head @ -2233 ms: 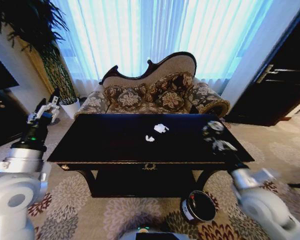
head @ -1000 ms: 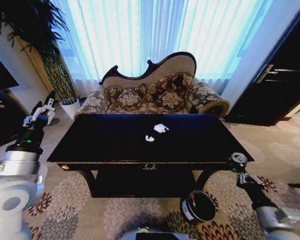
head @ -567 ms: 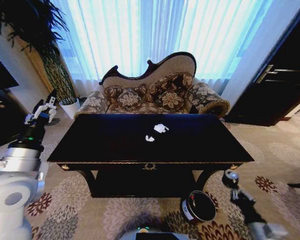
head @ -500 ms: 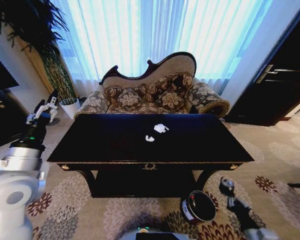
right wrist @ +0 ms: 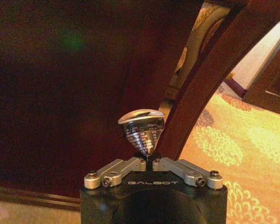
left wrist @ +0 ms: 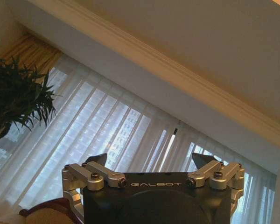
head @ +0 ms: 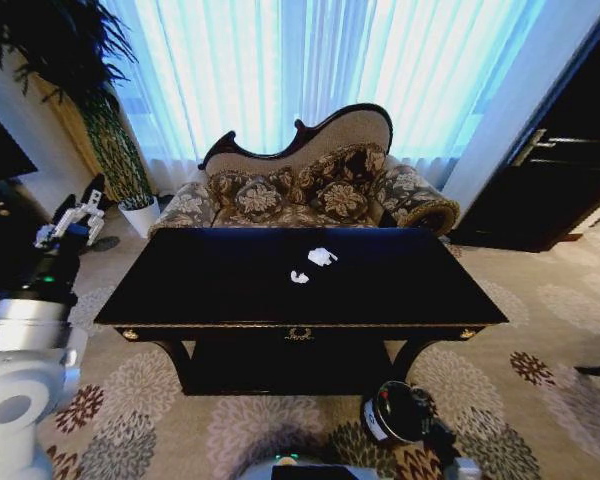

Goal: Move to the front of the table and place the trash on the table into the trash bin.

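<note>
The dark glossy table stands in front of me with two white paper wads lying near its middle. On the carpet below its right front stands the round dark trash bin with a white label. My right gripper is low beside the bin's right rim. In the right wrist view this gripper is shut on a crushed shiny can, with a curved table leg just behind it. My left gripper is raised left of the table, and the left wrist view shows it open and empty.
A patterned sofa stands behind the table in front of bright curtains. A potted plant is at the back left and a dark door at the right. Flowered carpet lies around the table.
My right arm has come down from the table's right end with the can, past the front corner, to beside the bin. The left arm shifted slightly outward.
</note>
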Controlling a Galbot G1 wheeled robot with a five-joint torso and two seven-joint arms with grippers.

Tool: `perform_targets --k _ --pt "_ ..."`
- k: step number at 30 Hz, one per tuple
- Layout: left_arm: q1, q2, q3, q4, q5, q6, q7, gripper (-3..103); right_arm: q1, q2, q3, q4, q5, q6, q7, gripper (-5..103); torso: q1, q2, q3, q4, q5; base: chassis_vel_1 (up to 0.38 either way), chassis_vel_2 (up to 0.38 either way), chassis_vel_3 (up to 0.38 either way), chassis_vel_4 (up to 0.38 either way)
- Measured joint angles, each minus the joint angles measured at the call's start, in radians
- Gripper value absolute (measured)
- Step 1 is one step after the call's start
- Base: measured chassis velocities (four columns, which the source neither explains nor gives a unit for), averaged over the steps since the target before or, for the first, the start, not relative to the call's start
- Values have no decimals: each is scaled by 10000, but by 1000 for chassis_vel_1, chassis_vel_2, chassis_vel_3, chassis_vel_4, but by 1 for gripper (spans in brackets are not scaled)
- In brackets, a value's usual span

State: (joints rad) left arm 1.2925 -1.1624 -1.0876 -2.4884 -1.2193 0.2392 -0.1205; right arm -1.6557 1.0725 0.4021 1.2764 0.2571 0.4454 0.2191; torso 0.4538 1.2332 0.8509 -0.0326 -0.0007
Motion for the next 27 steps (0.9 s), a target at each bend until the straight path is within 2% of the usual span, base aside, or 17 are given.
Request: perform_targets --k 4,9,13,27 --pt "23 -23 172 -58 145 34 0 100 848 667 -245 -849 -267 -33 -48 1 0 -1 0 2 6 0 0 0 0" --pt "30 -107 317 -76 325 47 -1 100 1470 953 -352 -1580 -661 -71 -129 1 0 0 0 2 3 0 0 0 0" --pt "52 -205 499 -72 511 54 -3 100 2457 1247 -120 -3183 -1680 514 -141 1 1 0 0 1 6 0 0 0 0" --pt "77 -291 731 63 917 63 -4 100 4225 1395 143 -6045 -2190 427 -82 1 1 -1 1 2 5 0 0 0 0"
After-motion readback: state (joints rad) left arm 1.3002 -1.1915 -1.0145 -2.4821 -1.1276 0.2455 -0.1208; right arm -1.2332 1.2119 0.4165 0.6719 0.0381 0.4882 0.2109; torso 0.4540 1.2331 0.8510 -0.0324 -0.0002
